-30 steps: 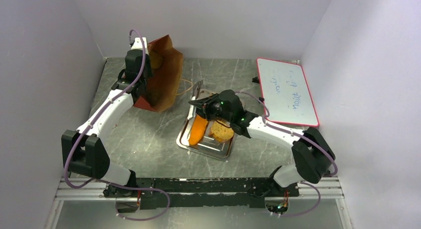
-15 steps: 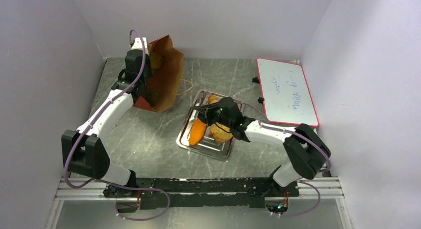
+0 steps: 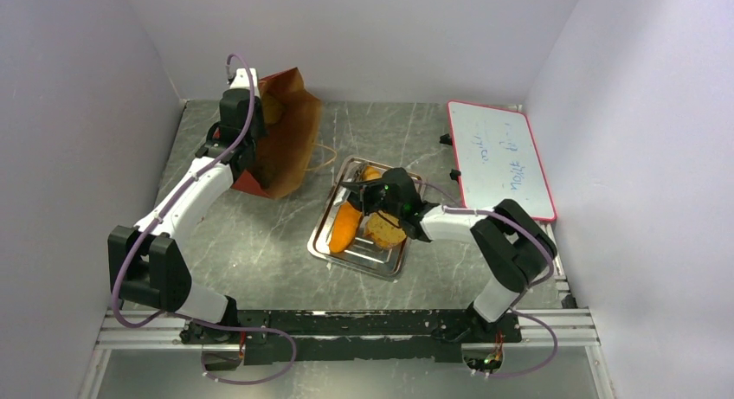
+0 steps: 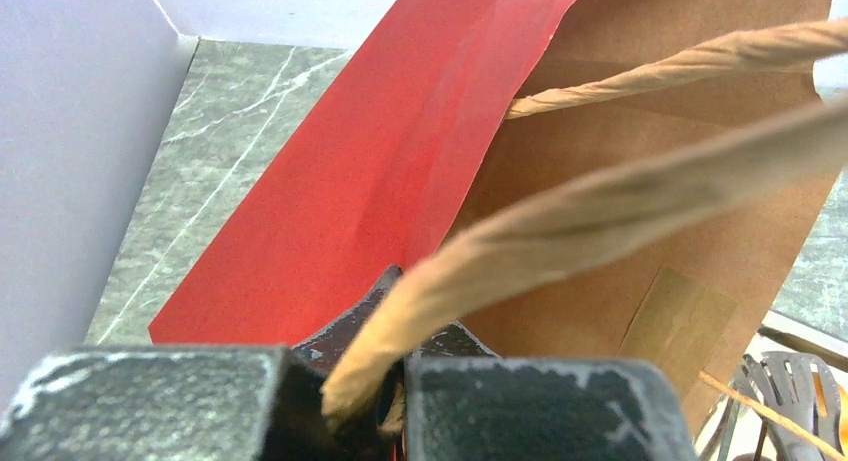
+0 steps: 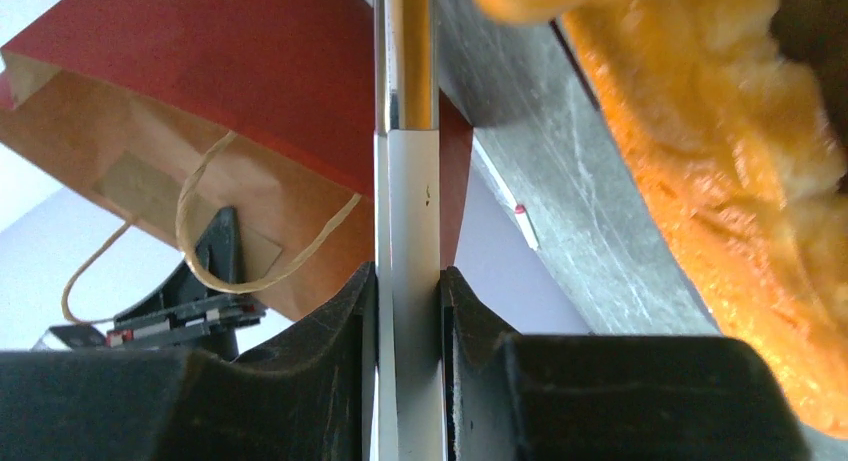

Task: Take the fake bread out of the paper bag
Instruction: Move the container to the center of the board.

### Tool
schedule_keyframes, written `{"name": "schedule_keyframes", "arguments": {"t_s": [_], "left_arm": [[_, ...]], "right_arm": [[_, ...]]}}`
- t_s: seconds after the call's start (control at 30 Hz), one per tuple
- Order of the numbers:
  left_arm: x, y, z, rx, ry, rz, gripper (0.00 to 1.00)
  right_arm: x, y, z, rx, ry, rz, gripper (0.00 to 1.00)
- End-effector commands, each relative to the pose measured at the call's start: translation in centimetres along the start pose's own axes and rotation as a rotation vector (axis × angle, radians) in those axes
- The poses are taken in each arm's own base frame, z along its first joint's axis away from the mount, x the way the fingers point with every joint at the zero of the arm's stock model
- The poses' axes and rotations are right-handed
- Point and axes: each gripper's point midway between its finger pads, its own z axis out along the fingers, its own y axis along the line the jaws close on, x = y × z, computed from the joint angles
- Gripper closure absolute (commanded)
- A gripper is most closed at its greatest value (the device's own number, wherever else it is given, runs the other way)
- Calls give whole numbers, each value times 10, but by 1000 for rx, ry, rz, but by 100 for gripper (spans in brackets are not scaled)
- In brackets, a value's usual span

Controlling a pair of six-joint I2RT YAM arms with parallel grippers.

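The rust-red paper bag (image 3: pixel 290 144) stands tilted at the back left, its mouth open toward the middle. A golden piece of fake bread (image 3: pixel 272 110) shows inside it. My left gripper (image 3: pixel 249 153) is shut on the bag's tan cord handle (image 4: pixel 560 241), next to the red outer wall (image 4: pixel 380 181). Three pieces of fake bread (image 3: pixel 344 228) lie on the silver tray (image 3: pixel 322 236). My right gripper (image 3: pixel 359 191) is shut on a pair of silver tongs, with an orange pastry (image 5: pixel 720 161) just to its right.
A red-framed whiteboard (image 3: pixel 502 161) lies at the back right, close to the right arm's elbow. Grey walls close in on the left, the back and the right. The bag's second cord handle (image 3: pixel 325 152) trails on the table toward the tray.
The right gripper has come down with the tongs, and a pastry at the tray's far end shows. The right elbow swung back. The left arm held still.
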Motion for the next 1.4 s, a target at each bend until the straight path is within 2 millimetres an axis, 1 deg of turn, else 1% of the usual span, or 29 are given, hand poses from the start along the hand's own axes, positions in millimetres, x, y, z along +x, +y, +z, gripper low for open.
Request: {"name": "schedule_keyframes", "arguments": {"t_s": [0.0,0.23,0.5,0.7,0.77,0.8,0.87,0.9,1.1,1.2,1.27,1.3,1.37], "left_arm": [[-9,1,1,4,-39,-32,93],[-5,0,3,6,-31,-34,93],[-2,-4,8,16,-18,-31,93],[-2,-8,15,21,-11,-20,93],[0,-9,17,24,-8,-18,93],[1,-9,18,25,-5,-16,93],[1,-10,19,26,-3,-11,93],[1,-11,20,28,-2,-8,93],[-6,-12,25,24,-11,5,93],[-7,-13,28,22,-10,8,93],[-7,-12,28,20,-9,9,93],[-6,-12,28,20,-9,8,93],[-5,-13,28,23,-10,1,93]], "right_arm": [[-5,9,7,-41,36,30,100],[-27,7,20,-38,43,59,100],[-48,8,37,-30,61,82,100],[-68,14,57,-19,67,81,100],[-69,15,66,-9,78,77,100],[-77,24,67,-24,71,81,100],[-89,21,78,-9,61,86,100],[-90,29,82,-19,63,80,100],[-107,46,108,-9,61,54,100],[-111,57,118,-13,64,22,100],[-109,69,121,-23,67,-19,100],[-107,79,122,-34,74,-49,100],[-103,92,122,-40,74,-120,100]]}}
